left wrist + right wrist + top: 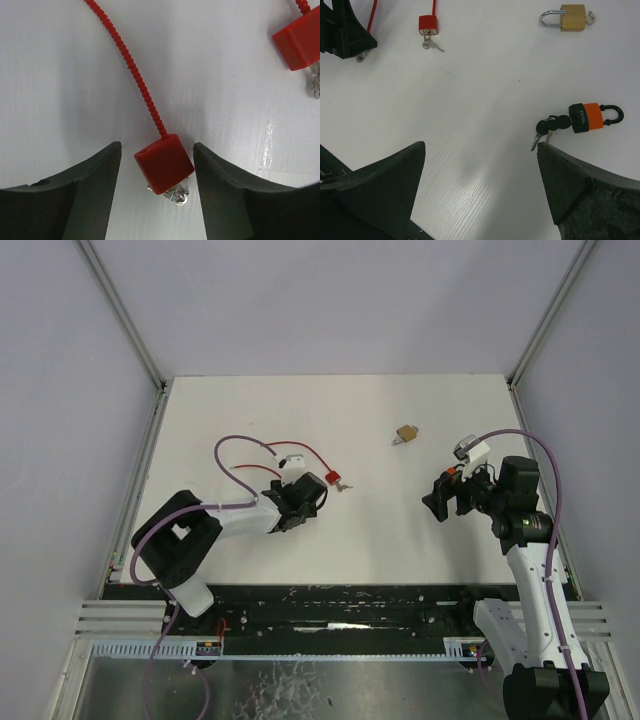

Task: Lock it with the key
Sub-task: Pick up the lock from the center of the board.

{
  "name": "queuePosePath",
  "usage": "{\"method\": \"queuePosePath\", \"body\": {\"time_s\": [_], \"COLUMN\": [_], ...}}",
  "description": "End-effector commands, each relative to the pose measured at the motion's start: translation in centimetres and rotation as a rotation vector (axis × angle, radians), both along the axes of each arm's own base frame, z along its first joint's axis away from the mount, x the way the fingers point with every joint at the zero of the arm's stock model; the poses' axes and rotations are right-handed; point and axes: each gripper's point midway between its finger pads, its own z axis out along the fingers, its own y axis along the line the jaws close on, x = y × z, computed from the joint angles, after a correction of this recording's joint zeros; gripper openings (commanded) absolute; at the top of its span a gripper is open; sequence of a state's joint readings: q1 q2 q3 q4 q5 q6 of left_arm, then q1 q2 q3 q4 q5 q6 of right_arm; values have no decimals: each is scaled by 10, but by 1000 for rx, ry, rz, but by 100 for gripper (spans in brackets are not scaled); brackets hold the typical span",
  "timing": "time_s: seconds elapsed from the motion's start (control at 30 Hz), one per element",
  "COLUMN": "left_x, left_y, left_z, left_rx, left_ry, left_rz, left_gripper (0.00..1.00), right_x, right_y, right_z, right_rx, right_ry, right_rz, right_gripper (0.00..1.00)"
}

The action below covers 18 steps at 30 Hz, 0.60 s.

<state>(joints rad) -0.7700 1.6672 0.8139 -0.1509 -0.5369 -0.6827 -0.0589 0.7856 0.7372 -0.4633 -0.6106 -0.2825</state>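
Observation:
A red cable lock body (164, 163) lies on the white table between my left gripper's (157, 147) open fingers, a silver key (177, 195) at its near end. Its right edge is close to the right finger (225, 190), with a gap on the left. Its red cable (135, 70) runs away from it. A second red lock body (300, 42) with a key lies at the upper right, and it also shows from above (333, 478). My right gripper (480, 165) is open and empty above the table. An orange and black padlock (590, 116) with black-headed keys (550, 127) lies just beyond its right finger.
A brass padlock (572, 18) with a key in it lies farther off, seen from above (405, 432) at the back middle. The red cable loops (300, 450) behind my left gripper (300, 498). A strip of clear tape (287, 145) is stuck on the table.

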Motion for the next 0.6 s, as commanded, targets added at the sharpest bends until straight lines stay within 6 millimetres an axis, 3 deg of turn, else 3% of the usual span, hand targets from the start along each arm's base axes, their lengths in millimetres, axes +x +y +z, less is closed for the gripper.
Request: {"method": "queuePosePath", "body": {"time_s": [0.0,0.33,0.57], "left_x": [12,11,10], "left_y": [-10,-12,-15], "left_z": [7,3,8], "left_rx": [-51,-57,-80], "left_ry": [-31,-17,-19], "left_rz": [25,20,15], "left_gripper": [58,51,35], "right_x": [4,4,2], "right_y": [3,5,7], "right_z": [20,20,20], "right_rx": [4,10,16], "right_ry": [-59,-55,-52], "right_rz": [27,33,45], "right_gripper": [100,100,100]}}
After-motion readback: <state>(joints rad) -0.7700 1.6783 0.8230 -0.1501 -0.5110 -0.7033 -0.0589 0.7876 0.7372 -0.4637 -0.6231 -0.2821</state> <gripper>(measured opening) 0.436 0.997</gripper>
